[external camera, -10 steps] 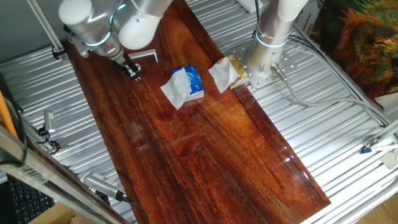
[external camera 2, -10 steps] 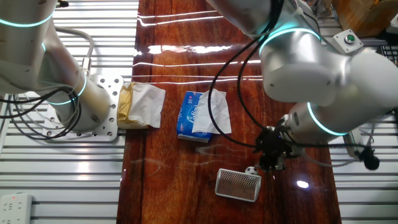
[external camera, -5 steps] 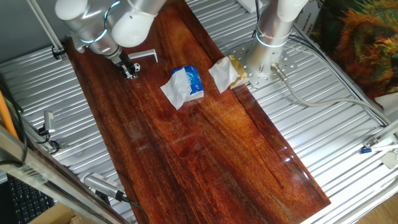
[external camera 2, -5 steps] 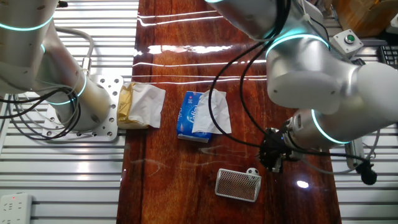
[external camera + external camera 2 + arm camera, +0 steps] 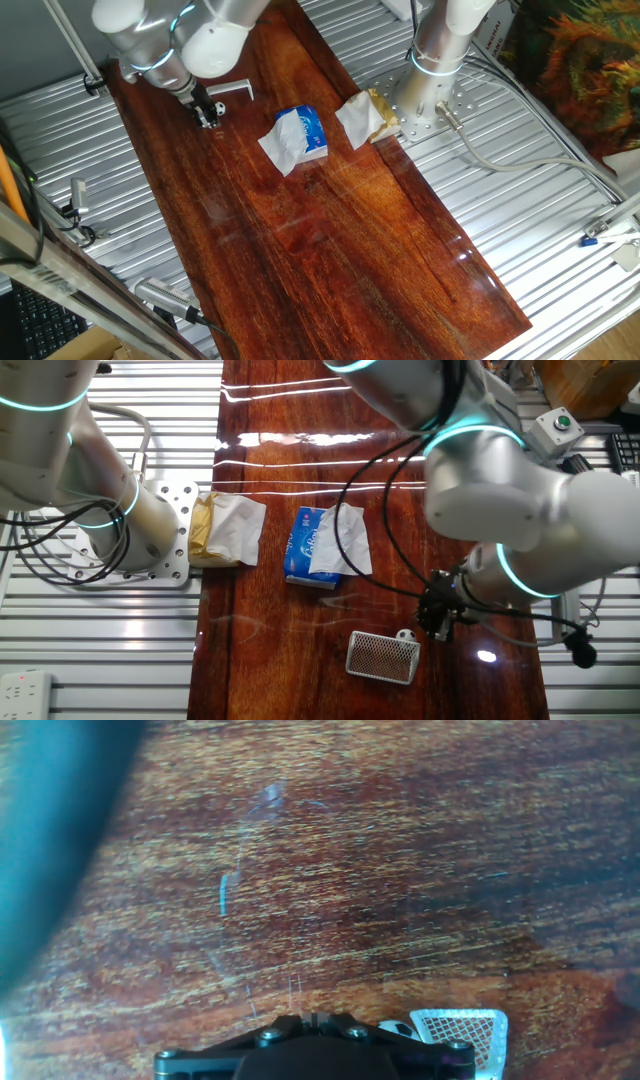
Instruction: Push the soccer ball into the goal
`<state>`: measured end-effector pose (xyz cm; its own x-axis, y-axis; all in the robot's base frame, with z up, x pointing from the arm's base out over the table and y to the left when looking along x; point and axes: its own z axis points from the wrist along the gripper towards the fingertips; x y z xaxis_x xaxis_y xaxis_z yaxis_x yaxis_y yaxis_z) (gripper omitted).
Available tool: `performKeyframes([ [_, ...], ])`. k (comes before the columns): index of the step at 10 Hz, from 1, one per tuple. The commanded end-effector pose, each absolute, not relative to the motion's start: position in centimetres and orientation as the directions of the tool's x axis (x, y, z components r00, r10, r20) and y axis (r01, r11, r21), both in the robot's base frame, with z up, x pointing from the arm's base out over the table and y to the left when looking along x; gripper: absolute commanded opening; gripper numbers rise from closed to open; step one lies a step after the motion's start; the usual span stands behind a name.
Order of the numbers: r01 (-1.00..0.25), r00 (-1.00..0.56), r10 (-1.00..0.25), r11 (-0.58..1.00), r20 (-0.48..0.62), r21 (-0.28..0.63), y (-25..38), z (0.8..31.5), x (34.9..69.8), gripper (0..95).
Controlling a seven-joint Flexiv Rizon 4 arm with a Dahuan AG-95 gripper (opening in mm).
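The soccer ball point(image 5: 405, 637) is a tiny white ball with black patches. It rests against the upper right corner of the goal point(image 5: 383, 658), a small white frame with mesh. My gripper point(image 5: 438, 626) is shut and empty, low over the wood just right of the ball. In the hand view the shut gripper point(image 5: 312, 1018) sits at the bottom edge, with the ball point(image 5: 401, 1029) and the goal's mesh point(image 5: 462, 1028) close on its right. In the one fixed view my gripper point(image 5: 209, 118) is beside the goal point(image 5: 236, 89); the ball is visible there.
A blue packet with white tissue point(image 5: 322, 546) lies mid-board. Crumpled white-and-tan paper point(image 5: 226, 530) lies by a second arm's base point(image 5: 150, 530). The wooden board point(image 5: 330, 230) is edged by ribbed metal on both sides.
My gripper has shifted slightly along the board near the goal. The ball still rests against the goal's corner.
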<state>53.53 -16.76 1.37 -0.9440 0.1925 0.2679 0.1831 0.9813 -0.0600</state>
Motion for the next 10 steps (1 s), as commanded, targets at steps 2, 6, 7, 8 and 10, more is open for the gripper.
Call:
performKeyframes([
  [2, 0.180, -0.944, 0.191, 0.981, 0.270, -0.065, -16.89, 1.26, 53.32, 0.0],
  [6, 0.195, -0.934, 0.193, 0.980, 0.299, -0.022, -16.90, 1.24, 53.32, 95.0],
  [7, 0.193, -0.931, 0.192, 0.981, 0.311, -0.030, -16.92, 1.16, 53.36, 95.0],
  [8, 0.193, -0.928, 0.194, 0.981, 0.318, -0.033, -16.94, 1.09, 53.40, 95.0],
  [10, 0.193, -0.925, 0.192, 0.981, 0.328, -0.031, -17.02, 0.84, 53.54, 95.0],
])
